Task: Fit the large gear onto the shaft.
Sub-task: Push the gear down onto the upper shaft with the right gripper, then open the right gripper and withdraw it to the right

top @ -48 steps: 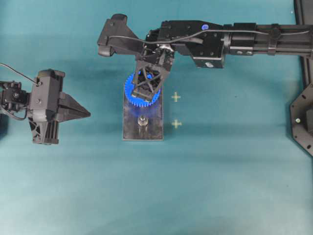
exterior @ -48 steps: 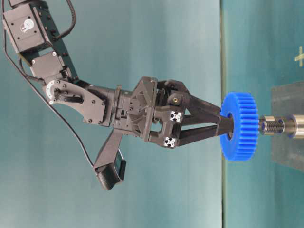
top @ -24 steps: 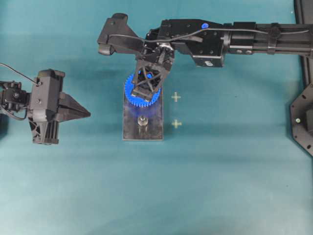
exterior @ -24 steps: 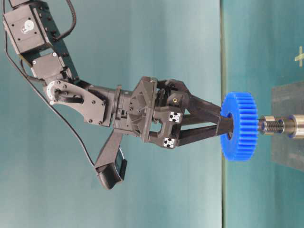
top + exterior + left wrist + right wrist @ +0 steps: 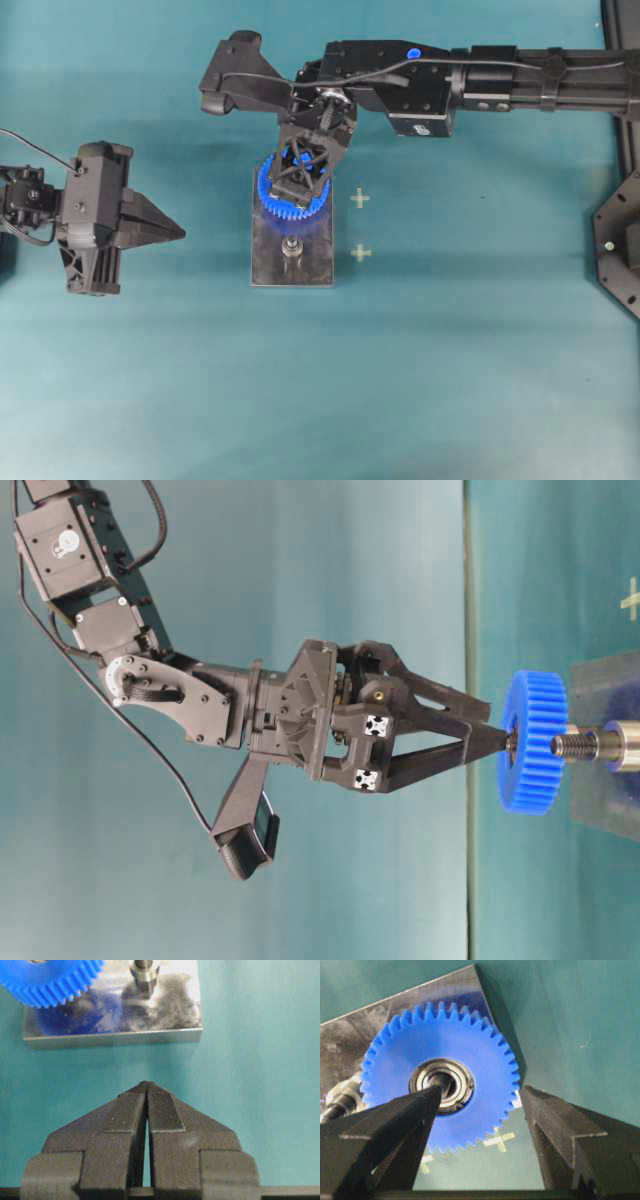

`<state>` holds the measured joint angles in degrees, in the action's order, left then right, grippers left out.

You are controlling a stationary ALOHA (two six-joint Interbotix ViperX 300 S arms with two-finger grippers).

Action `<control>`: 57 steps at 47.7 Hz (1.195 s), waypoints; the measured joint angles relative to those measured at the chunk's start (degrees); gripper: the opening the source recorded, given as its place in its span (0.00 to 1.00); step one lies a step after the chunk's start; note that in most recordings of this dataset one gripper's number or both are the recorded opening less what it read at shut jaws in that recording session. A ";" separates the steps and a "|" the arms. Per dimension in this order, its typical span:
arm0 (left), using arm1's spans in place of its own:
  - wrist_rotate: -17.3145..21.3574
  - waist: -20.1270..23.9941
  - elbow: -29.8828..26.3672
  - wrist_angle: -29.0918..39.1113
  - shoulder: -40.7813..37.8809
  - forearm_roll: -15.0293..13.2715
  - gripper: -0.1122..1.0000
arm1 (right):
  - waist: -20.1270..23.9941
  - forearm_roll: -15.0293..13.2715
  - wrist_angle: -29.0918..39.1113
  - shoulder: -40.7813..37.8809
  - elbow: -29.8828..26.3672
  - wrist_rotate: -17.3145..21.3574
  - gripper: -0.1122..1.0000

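Observation:
The large gear (image 5: 292, 185), bright blue with a silver bearing hub (image 5: 441, 1085), lies level over the far end of the grey plate (image 5: 290, 268), close above it (image 5: 535, 742). The shaft under it is hidden by the gear and the finger. A second, bare peg (image 5: 291, 247) stands on the plate's near half. My right gripper (image 5: 482, 1095) hangs over the gear, open. One fingertip (image 5: 432, 1097) rests at the hub and the other finger (image 5: 540, 1110) stands clear of the teeth. My left gripper (image 5: 146, 1085) is shut and empty, left of the plate (image 5: 180, 231).
Two pale tape crosses (image 5: 360, 199) (image 5: 361, 253) mark the teal mat just right of the plate. A black frame (image 5: 620, 240) runs along the right edge. The right arm's camera housing (image 5: 228, 70) sticks out behind the plate.
The right jaws have spread apart and let go of the gear. The gear has dropped down toward the plate. The left arm has not moved.

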<state>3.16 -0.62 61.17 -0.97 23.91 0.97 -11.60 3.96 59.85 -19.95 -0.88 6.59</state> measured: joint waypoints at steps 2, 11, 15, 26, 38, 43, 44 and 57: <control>-0.18 0.00 0.00 0.00 0.00 0.00 0.10 | 0.00 0.00 0.00 0.00 0.00 0.00 0.82; -0.79 0.00 0.00 -0.09 0.00 0.00 0.10 | 0.35 0.00 0.62 -0.26 -1.05 0.00 0.82; -0.79 0.00 0.09 -0.09 0.09 0.00 0.10 | 1.32 -0.09 0.53 -0.97 -2.20 -0.09 0.82; -0.79 0.00 0.35 -0.62 0.00 0.00 0.10 | 2.81 -0.18 0.62 -3.60 -4.75 0.00 0.82; -0.88 0.00 0.53 -0.88 0.00 0.00 0.10 | 2.90 -0.26 0.62 -3.96 -5.45 0.00 0.82; -0.88 0.00 0.70 -0.88 -0.09 0.00 0.10 | 2.99 -0.35 1.23 -3.96 -5.45 0.00 0.82; -0.88 0.00 0.70 -0.88 0.00 0.00 0.10 | 2.99 -0.35 1.23 -4.04 -5.45 0.00 0.82; -0.88 0.00 0.70 -0.97 0.00 0.00 0.10 | 3.16 -1.05 1.85 -4.39 -6.06 0.00 0.82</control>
<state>2.29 -0.62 61.88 -1.93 23.91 0.97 -8.44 2.90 61.70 -24.35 -6.94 6.59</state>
